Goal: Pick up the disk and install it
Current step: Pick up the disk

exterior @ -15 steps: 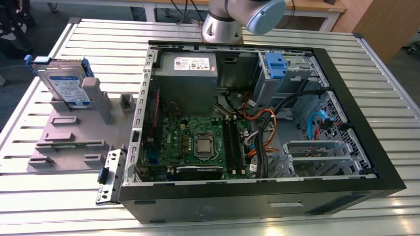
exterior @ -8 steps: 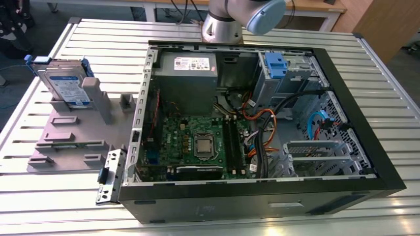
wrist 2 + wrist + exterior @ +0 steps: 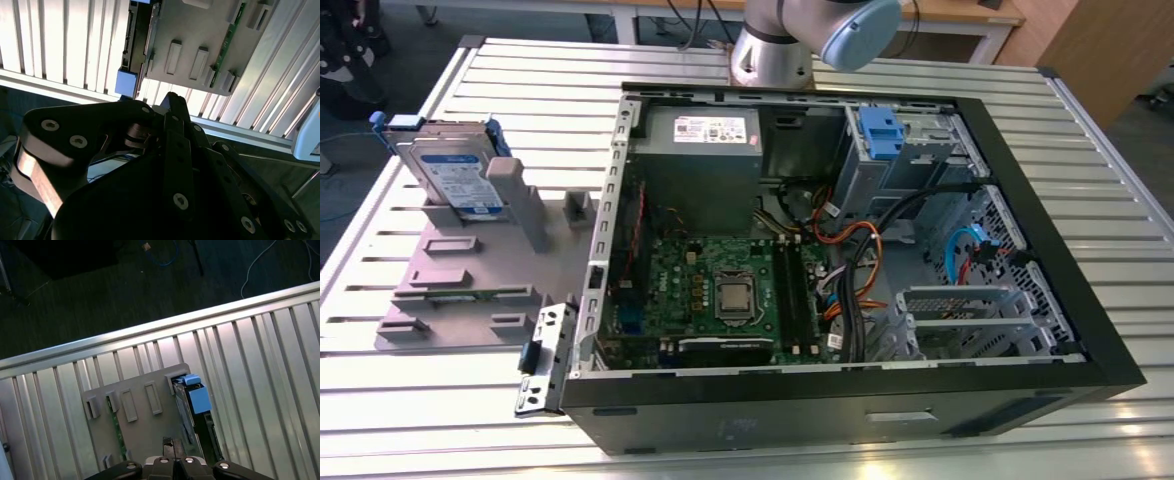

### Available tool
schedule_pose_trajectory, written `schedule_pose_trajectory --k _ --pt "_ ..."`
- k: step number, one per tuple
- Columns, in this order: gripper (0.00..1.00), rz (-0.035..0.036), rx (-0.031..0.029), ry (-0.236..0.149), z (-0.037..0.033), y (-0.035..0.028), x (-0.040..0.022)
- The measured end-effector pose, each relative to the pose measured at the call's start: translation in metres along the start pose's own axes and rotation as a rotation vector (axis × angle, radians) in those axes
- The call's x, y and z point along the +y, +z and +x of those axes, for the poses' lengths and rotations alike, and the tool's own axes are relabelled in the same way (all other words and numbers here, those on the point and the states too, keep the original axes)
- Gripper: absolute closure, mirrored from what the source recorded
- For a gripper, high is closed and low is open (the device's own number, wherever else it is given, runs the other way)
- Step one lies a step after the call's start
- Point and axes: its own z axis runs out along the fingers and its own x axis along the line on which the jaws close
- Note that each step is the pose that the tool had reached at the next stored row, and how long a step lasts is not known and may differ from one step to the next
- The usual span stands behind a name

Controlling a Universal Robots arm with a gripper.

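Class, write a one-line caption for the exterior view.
Open computer case on a slatted table; the disk stands in a grey holder at the exterior view's left.

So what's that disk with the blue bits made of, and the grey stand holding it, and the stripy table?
The disk looks like silver metal with a glossy paper label; its blue frame looks like plastic. The grey stand seems matte moulded plastic, though painted metal is possible. The table looks like ribbed, shiny aluminium.
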Motion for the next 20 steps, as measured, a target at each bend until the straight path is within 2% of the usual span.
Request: schedule_pose_trajectory --k 20 --pt "0.89 -0.0009 0.0016 -0.039 -0.0001 0.0 -0.0002"
